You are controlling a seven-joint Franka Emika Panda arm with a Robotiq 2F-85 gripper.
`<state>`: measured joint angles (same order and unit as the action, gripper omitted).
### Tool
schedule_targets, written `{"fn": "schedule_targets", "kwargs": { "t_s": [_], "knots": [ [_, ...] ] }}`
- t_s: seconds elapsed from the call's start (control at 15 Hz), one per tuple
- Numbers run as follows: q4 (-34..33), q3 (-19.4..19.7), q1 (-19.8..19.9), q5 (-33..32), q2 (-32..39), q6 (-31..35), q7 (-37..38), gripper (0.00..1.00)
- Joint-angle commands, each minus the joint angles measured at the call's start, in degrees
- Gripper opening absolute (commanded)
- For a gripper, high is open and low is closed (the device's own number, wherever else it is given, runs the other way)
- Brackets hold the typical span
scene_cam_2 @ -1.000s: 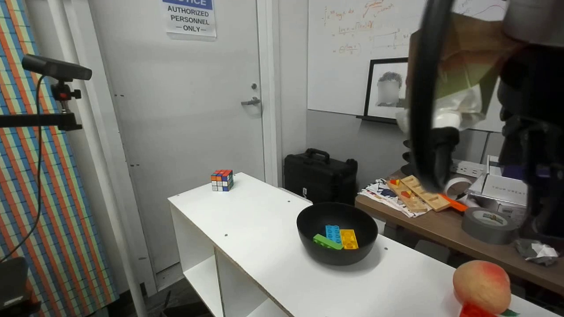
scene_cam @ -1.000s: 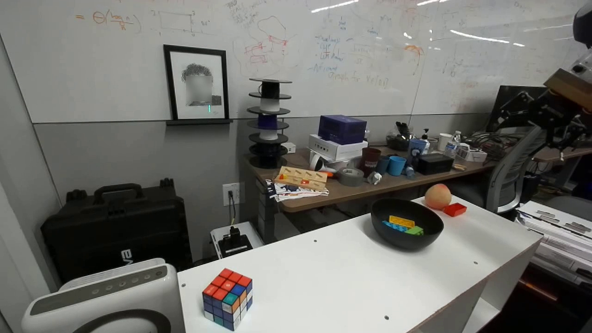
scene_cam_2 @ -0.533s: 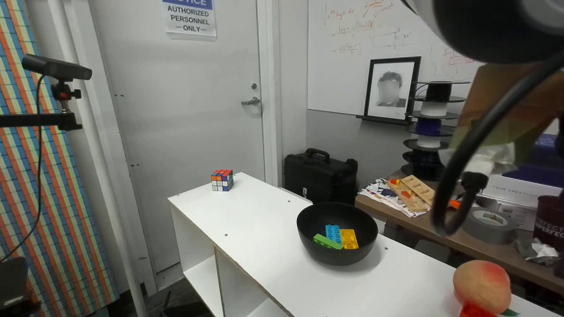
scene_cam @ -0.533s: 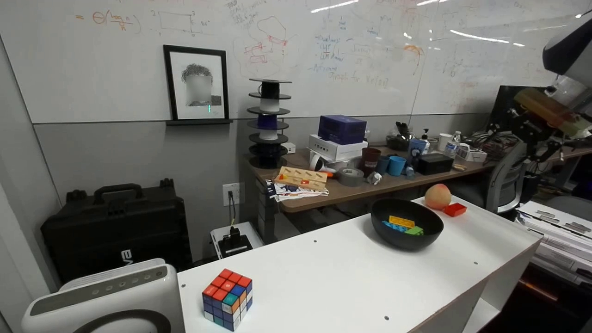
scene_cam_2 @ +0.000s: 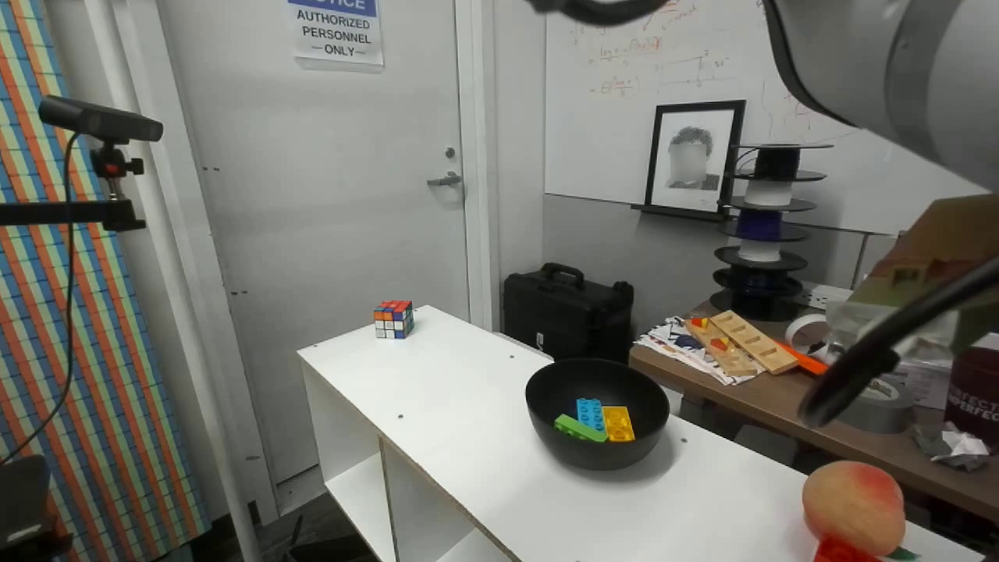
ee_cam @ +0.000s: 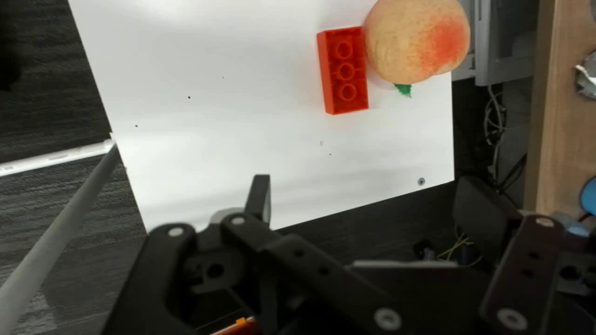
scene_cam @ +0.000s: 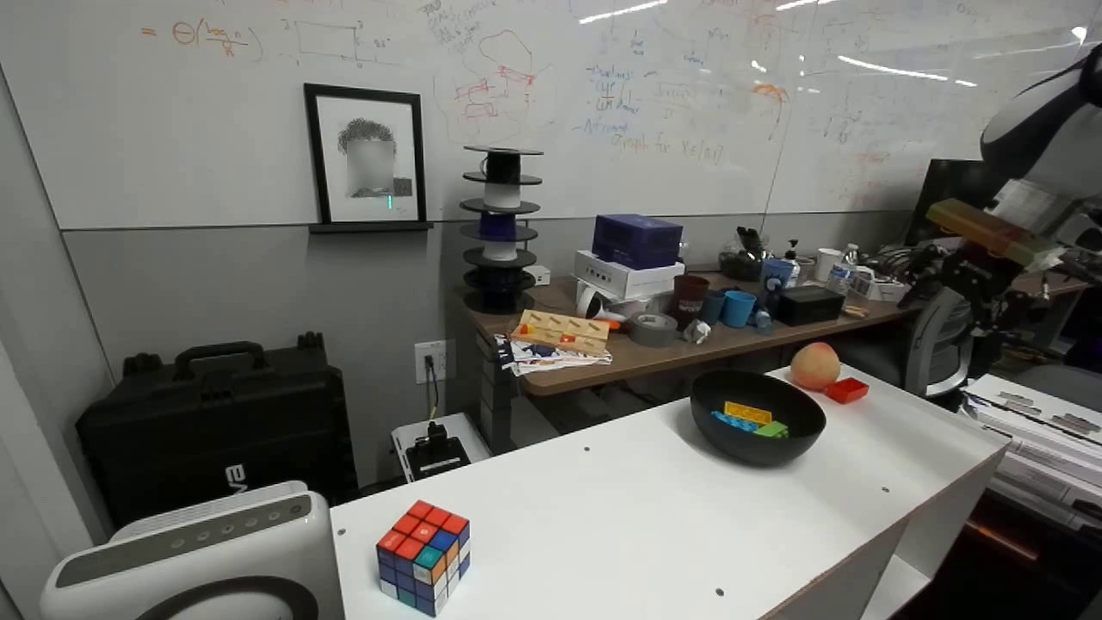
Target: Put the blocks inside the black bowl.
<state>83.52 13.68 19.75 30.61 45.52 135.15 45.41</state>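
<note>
The fingers [ee_cam: 257, 197] stand wide apart; the red block [ee_cam: 345, 70] lies at their twelve o'clock in wrist view — peach ball [ee_cam: 414, 39], perhaps touching, at its two. I judge: approach step; next, descend, align.

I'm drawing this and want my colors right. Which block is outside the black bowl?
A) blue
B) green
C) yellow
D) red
D, because the red block lies on the white surface beside the peach, while the yellow block, green block and blue block are inside the black bowl.
</note>
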Motion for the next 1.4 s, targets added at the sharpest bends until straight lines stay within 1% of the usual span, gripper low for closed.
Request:
{"fn": "schedule_targets", "kwargs": {
  "t_s": [0.0,0.13,0.33,0.4,0.67,0.93,1.2,1.33],
  "knots": [
    [-8.4,0.2,1.4,-3.1,4.7,-5.5,6.2,1.00],
    [-11.8,-0.5,2.3,-3.4,7.4,-4.6,6.8,1.00],
    [-19.7,-1.9,4.4,-3.9,13.2,-7.6,6.6,1.00],
    [-22.5,-1.0,4.0,-3.2,15.4,-9.1,6.6,1.00],
    [-31.9,-0.6,4.1,-4.0,22.9,-14.3,7.7,1.00],
    [-39.7,-0.4,3.6,-4.6,28.9,-17.3,8.4,1.00],
    [-45.6,-0.4,3.6,-4.9,33.0,-20.5,9.5,1.00],
    [-47.5,-0.3,3.4,-4.9,34.5,-21.5,9.7,1.00]
  ]
}}
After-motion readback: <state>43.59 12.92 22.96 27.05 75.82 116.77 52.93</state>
